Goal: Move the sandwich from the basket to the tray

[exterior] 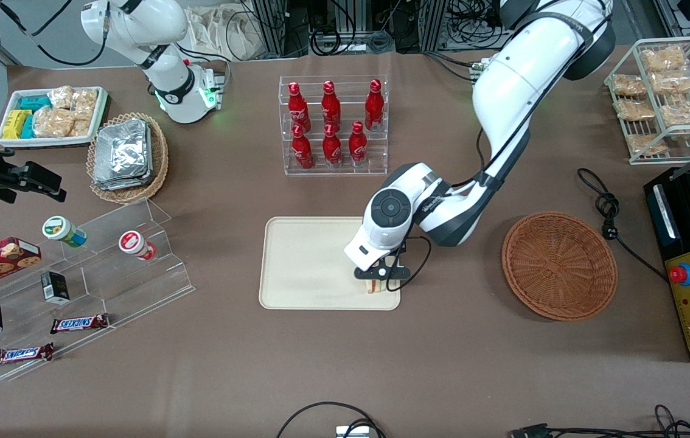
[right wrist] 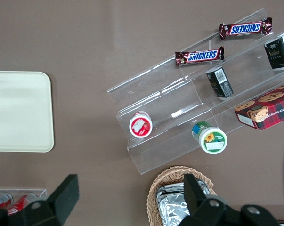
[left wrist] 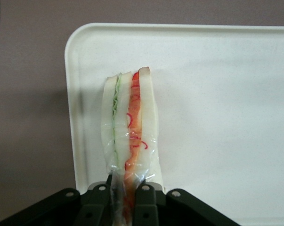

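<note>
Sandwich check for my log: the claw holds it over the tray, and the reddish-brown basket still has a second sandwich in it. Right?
Not quite. The front view shows the basket empty, with no second sandwich. The rest stands: the claw is shut on the sandwich over the tray, near the tray corner closest to the front camera and the basket.

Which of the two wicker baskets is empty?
The reddish-brown basket near the working arm; the tan one holds foil packets. The claw grips the sandwich.
</note>
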Controlling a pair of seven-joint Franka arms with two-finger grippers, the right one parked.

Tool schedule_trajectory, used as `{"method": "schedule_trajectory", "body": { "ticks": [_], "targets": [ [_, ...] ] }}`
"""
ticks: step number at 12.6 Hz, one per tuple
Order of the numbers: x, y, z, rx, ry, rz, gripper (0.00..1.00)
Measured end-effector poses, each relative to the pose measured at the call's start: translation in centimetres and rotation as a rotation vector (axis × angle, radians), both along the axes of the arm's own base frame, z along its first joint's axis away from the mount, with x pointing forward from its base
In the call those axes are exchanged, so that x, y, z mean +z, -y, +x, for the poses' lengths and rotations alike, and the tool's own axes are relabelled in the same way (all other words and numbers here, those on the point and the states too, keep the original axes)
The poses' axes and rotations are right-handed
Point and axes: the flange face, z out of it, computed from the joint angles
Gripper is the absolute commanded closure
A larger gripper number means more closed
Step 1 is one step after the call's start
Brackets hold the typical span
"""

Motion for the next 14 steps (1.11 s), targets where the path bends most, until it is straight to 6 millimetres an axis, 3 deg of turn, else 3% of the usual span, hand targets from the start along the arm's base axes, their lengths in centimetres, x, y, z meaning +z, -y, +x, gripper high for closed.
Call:
{"method": "schedule_trajectory", "body": {
  "ticks": [5,7,8,11,14],
  "targets": [
    [1.1,0.0,0.8,-0.009,0.036,0.008,0.0],
    [3.2,-0.8,1.5,-0.013,0.054,0.047,0.0],
    [5.2,-1.6,1.9,-0.004,0.059,0.07,0.0],
    [12.9,-6.4,4.0,0.081,0.105,0.087,0.0],
    [17.6,-13.9,4.8,0.208,0.094,0.063,0.0]
  ]
}}
